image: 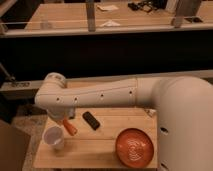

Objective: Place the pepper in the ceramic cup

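Note:
The pepper (70, 128) is small, orange-red and tapering, and hangs tilted from my gripper (68, 121) well above the wooden table (100, 150). The gripper comes down from the white arm's bend (54, 92) and is shut on the pepper's upper end. The ceramic cup (54, 138) is small, white and upright at the table's left end. It stands just left of and below the pepper, whose tip is near the cup's right rim, not inside it.
A small black oblong object (91, 120) lies on the table right of the gripper. A round orange plate with white swirls (135, 146) sits at the front right. My white arm spans the table's back. A dark counter and rails stand behind.

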### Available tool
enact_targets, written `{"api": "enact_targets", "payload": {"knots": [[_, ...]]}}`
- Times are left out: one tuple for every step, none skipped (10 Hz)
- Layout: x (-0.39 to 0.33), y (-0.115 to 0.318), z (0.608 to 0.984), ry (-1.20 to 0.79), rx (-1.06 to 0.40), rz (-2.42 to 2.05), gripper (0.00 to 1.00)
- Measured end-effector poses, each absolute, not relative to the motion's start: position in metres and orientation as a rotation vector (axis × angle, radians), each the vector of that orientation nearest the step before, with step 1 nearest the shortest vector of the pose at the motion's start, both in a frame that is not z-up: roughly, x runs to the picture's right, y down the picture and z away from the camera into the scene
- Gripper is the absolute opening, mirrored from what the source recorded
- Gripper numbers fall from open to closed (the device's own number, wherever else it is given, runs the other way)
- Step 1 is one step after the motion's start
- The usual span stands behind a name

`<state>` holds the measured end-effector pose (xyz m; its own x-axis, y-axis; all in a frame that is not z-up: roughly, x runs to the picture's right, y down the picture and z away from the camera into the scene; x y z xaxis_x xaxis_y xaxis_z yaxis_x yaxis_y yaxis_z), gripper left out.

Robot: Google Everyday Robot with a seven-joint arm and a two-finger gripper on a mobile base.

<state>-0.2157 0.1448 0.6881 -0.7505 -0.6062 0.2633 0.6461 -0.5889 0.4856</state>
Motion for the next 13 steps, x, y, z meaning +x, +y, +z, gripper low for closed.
{"api": "enact_targets", "payload": {"knots": [[-0.2173, 0.1449, 0.6872, -0.74, -0.087, -2.308, 0.0], [-0.2174, 0.145, 0.6872, -0.74, -0.086, -2.307, 0.0], [-0.2181, 0.1439, 0.6877, -0.736, -0.084, -2.306, 0.0], [-0.2202, 0.1445, 0.6882, -0.735, -0.081, -2.309, 0.0], [-0.2213, 0.1445, 0.6878, -0.736, -0.079, -2.311, 0.0], [-0.2212, 0.1441, 0.6879, -0.735, -0.078, -2.312, 0.0], [-0.2226, 0.144, 0.6875, -0.736, -0.074, -2.317, 0.0], [-0.2233, 0.144, 0.6871, -0.736, -0.073, -2.319, 0.0], [-0.2235, 0.1439, 0.6867, -0.736, -0.071, -2.319, 0.0], [-0.2245, 0.1439, 0.6862, -0.736, -0.069, -2.322, 0.0], [-0.2252, 0.144, 0.6861, -0.736, -0.068, -2.324, 0.0], [-0.2262, 0.1441, 0.6854, -0.737, -0.066, -2.326, 0.0], [-0.2264, 0.1442, 0.6849, -0.737, -0.065, -2.327, 0.0]]}}
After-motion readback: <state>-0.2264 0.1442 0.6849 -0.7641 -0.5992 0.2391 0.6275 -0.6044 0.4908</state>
